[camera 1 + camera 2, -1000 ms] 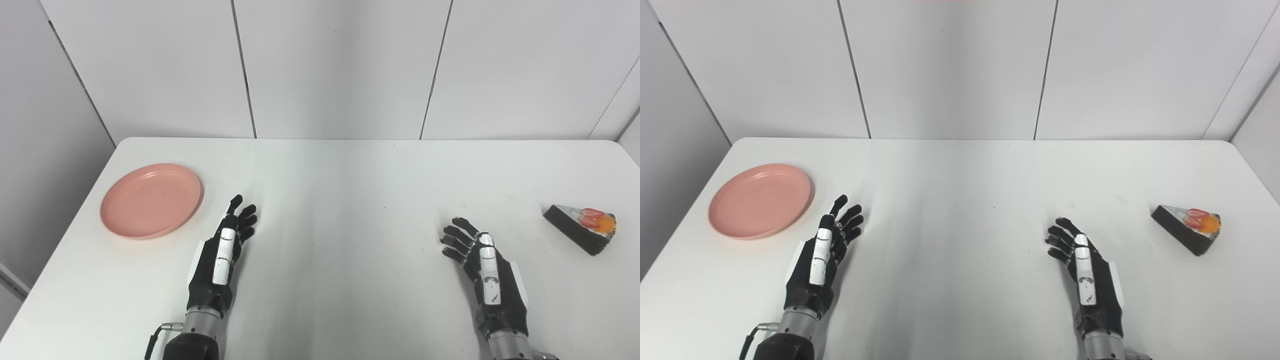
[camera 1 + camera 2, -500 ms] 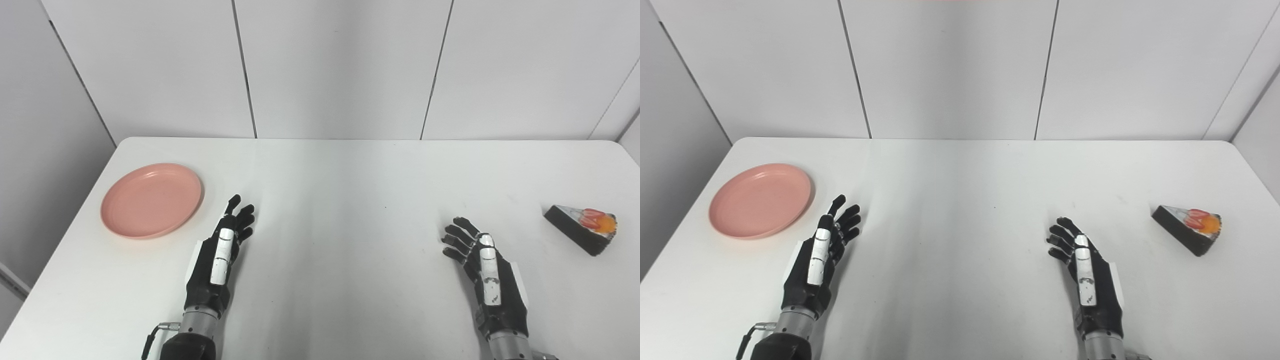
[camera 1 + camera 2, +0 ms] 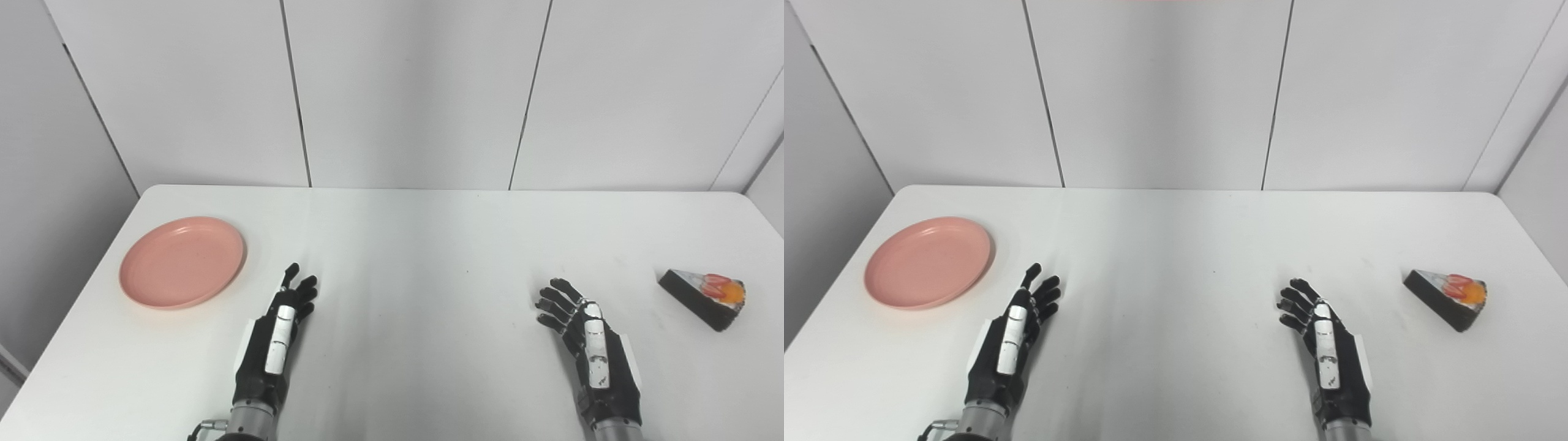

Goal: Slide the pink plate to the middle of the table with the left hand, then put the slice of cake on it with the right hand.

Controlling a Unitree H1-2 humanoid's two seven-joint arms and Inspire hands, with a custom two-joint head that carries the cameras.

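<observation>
A pink plate (image 3: 182, 261) is seen lying flat near the left edge of a white tabletop (image 3: 416, 245), while a slice of cake (image 3: 703, 291) topped with red and orange fruit is set near the right edge. The left robot hand (image 3: 275, 340) and right robot hand (image 3: 591, 346) are held empty between them, fingers spread, well apart from both items

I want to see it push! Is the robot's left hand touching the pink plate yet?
Apart. The left eye view shows bare white table between the left hand and the pink plate.
</observation>
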